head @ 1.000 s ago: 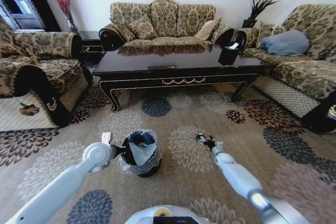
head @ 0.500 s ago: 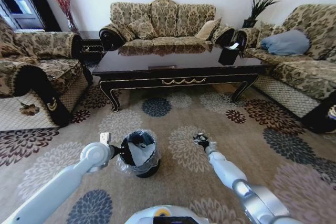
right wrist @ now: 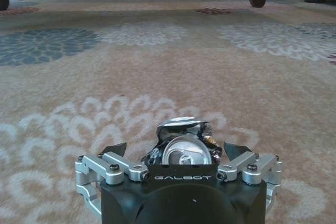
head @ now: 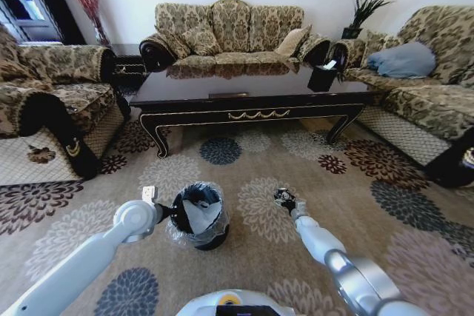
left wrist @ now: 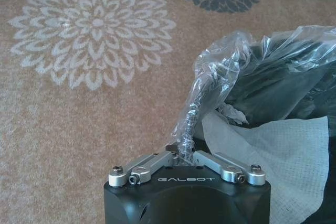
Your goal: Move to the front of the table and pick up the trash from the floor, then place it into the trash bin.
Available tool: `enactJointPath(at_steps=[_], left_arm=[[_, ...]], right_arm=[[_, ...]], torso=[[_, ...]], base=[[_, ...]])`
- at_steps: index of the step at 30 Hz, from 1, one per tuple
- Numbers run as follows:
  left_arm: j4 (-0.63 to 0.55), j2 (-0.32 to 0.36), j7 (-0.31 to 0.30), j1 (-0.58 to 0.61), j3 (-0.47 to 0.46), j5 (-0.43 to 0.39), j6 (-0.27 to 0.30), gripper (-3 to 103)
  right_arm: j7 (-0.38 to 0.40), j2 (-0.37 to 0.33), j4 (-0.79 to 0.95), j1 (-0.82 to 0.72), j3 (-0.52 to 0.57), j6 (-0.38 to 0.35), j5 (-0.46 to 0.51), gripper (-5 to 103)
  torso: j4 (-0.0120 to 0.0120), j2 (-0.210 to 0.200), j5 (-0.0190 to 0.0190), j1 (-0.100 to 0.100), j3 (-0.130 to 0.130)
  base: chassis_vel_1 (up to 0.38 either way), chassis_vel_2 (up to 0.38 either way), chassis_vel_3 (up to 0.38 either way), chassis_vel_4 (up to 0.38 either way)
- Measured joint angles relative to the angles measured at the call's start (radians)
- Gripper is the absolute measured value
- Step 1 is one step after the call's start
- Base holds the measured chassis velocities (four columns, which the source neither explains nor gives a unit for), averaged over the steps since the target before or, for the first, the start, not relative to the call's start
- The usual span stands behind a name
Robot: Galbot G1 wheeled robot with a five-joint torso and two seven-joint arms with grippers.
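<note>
On the left, the left gripper is seen pinched together on a twisted fold of the clear liner bag, at the rim of the black trash bin. The bin stands on the carpet directly ahead of this gripper, and white paper is seen lying inside it, just beyond the fingers. The bin is judged to be steadied and its mouth kept open by this hold, so the pinch is best left undisturbed.

Further right, the right gripper is held low over the carpet with its fingers spread apart. A crushed, shiny silver-dark piece of trash lies on the floor between the two fingertips, not yet clamped; contact with the pads cannot be told. The bin lies well off to this gripper's left, and the glossy dark coffee table stands far ahead of both grippers.

The step in hand is judged to be the grasp of the silver piece. It would be done well if the fingertips were kept low, close to the carpet, the piece were kept centred between them, and the closing were made evenly. A one-sided contact could cause so light and crumpled an item to be pushed away over the pile.
</note>
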Motion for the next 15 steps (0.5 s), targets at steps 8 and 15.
enactJointPath(at_steps=[8,15], left_arm=[[-0.002,-0.009,0.008,0.009,0.000,0.009,0.000,0],[-0.006,-0.008,0.012,0.012,-0.003,0.014,0.000,0]], right_arm=[[0.006,0.010,-0.043,0.030,0.009,-0.005,-0.014,100],[0.005,0.011,-0.053,0.040,0.010,-0.025,-0.016,100]], torso=[[0.0000,0.000,0.0000,0.000,0.000],[0.0000,0.000,0.0001,0.000,0.000]], base=[[0.000,0.000,0.000,0.000],[0.000,0.000,0.000,0.000]])
